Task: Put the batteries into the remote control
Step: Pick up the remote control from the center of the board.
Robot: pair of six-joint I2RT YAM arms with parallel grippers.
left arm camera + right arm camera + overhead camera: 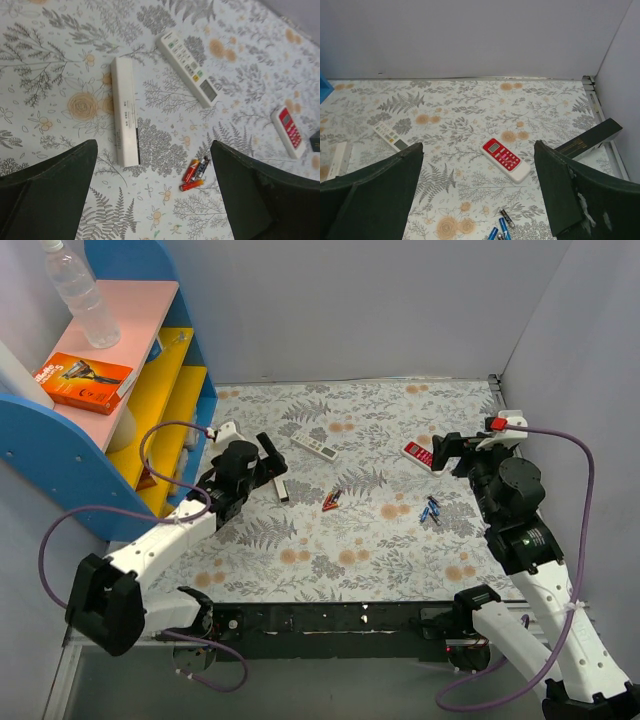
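Note:
The long white bar remote (283, 490) lies on the floral cloth left of centre; in the left wrist view it (125, 117) lies lengthwise ahead of the fingers, and it shows at the left edge of the right wrist view (337, 157). A few blue batteries (430, 510) lie right of centre, with a tiny dark cylinder beside them, at the bottom edge of the right gripper's view (500, 232). My left gripper (270, 462) (155, 200) is open and empty above the cloth, near the bar remote. My right gripper (456, 452) (477, 195) is open and empty, above and behind the batteries.
A shorter white buttoned remote (313, 446) (187, 67) lies behind the bar remote. A red remote (420, 455) (506, 159) lies at the right. Red-orange pieces (331, 500) (194, 175) lie mid-table. A dark box (590, 139) lies at the far right. A coloured shelf (150, 410) stands at the left.

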